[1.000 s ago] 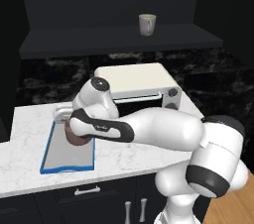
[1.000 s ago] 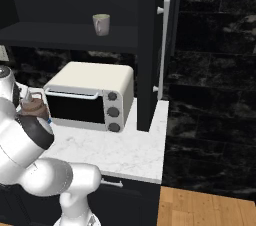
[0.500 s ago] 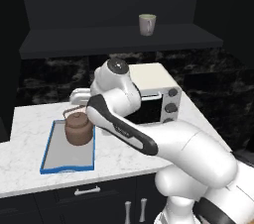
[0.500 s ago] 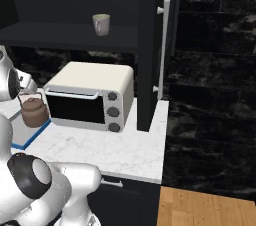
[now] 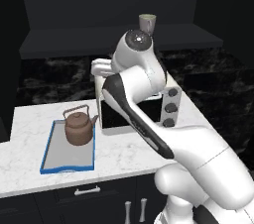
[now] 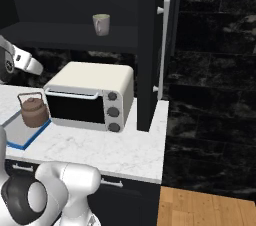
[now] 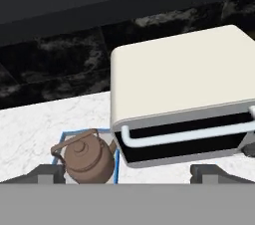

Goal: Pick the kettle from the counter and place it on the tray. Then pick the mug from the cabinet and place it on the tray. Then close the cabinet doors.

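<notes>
We see our gripper (image 7: 127, 171) with jaws spread wide and nothing between them, raised above the counter (image 5: 124, 153) over the gap between kettle and toaster oven (image 7: 184, 94). The kettle (image 5: 79, 126) stands upright on the tray (image 5: 49, 153), at its far end, spout toward the oven. The tray lies on the counter just left of the oven. The mug (image 6: 101, 24) stands on the cabinet (image 5: 119, 39) shelf above, and the right door (image 6: 150, 50) stands open.
</notes>
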